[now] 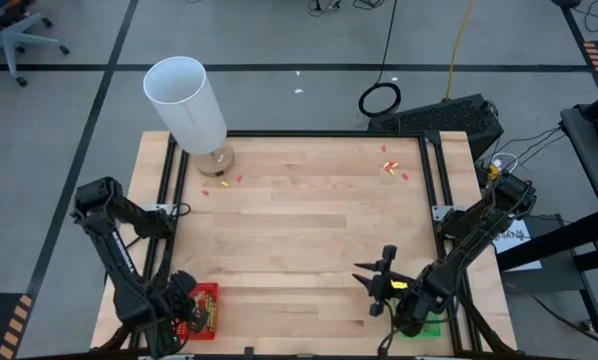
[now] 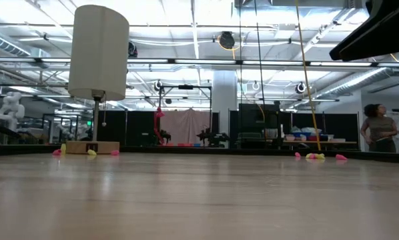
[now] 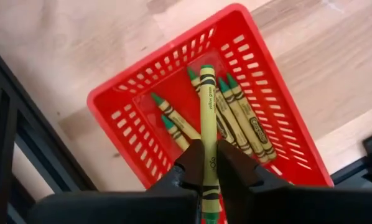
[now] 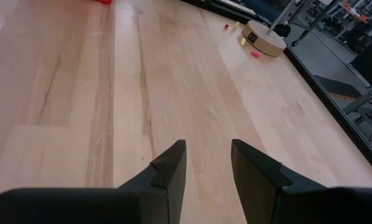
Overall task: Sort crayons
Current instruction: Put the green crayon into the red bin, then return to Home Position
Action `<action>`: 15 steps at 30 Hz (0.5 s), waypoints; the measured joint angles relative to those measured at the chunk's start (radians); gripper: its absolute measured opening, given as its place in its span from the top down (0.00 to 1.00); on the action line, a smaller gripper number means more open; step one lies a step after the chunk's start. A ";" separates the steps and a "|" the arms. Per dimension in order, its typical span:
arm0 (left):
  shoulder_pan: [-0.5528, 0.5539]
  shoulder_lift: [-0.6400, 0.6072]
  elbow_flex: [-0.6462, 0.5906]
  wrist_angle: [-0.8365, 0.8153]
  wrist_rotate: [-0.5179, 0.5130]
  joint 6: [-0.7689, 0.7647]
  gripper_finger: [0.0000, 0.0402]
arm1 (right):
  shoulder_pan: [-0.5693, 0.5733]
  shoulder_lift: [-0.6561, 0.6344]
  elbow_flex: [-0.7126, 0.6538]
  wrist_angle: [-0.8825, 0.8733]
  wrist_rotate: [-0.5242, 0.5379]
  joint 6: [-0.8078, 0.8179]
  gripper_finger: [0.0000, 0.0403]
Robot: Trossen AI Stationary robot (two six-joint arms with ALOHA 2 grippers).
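A red slotted tray (image 3: 136,87) sits at the table's near left corner, also in the high view (image 1: 203,305). Several yellow-green crayons (image 3: 239,118) lie in it. My left gripper (image 3: 208,163) is above the tray, shut on one more yellow-green crayon (image 3: 207,112). My right gripper (image 4: 208,155) is open and empty over bare wood near the table's near right; it also shows in the high view (image 1: 379,285). A green tray (image 1: 429,326) lies partly hidden under the right arm. My left gripper pinches the yellow-green crayon's wrapped shaft (image 3: 208,149) between its two fingers, toward its pointed end. The fingers lie along the crayon. The crayon's back end juts forward past the fingertips over the red tray; whether it touches the crayons below, I cannot tell.
A white lamp (image 1: 191,105) on a round wooden base (image 1: 215,160) stands at the far left. Tiny red and yellow scraps lie near the base (image 1: 224,182) and at the far right (image 1: 393,168). Black rails (image 1: 174,180) run along the table's sides. A person (image 2: 379,130) stands far behind.
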 joint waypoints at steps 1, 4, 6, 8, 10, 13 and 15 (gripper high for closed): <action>0.003 0.000 0.000 0.000 0.000 0.011 0.92 | -0.002 0.000 0.000 0.000 0.000 0.000 0.72; 0.015 0.000 0.000 -0.011 0.000 0.032 0.86 | -0.008 0.000 0.000 -0.002 0.000 -0.006 0.72; 0.023 0.000 0.000 -0.018 0.001 0.034 0.81 | -0.015 0.000 0.000 -0.001 0.000 -0.017 0.72; 0.030 0.000 0.000 -0.028 0.005 0.039 0.76 | -0.024 0.000 0.000 -0.003 0.000 -0.030 0.72; 0.037 -0.001 0.000 -0.022 0.006 0.073 0.72 | -0.035 0.000 0.000 -0.005 0.001 -0.053 0.72; 0.056 -0.015 0.000 -0.026 -0.034 0.139 0.68 | -0.053 0.000 0.000 -0.004 0.001 -0.122 0.72; 0.081 -0.028 0.000 -0.025 -0.110 0.211 0.68 | -0.065 0.000 0.000 -0.004 0.001 -0.193 0.72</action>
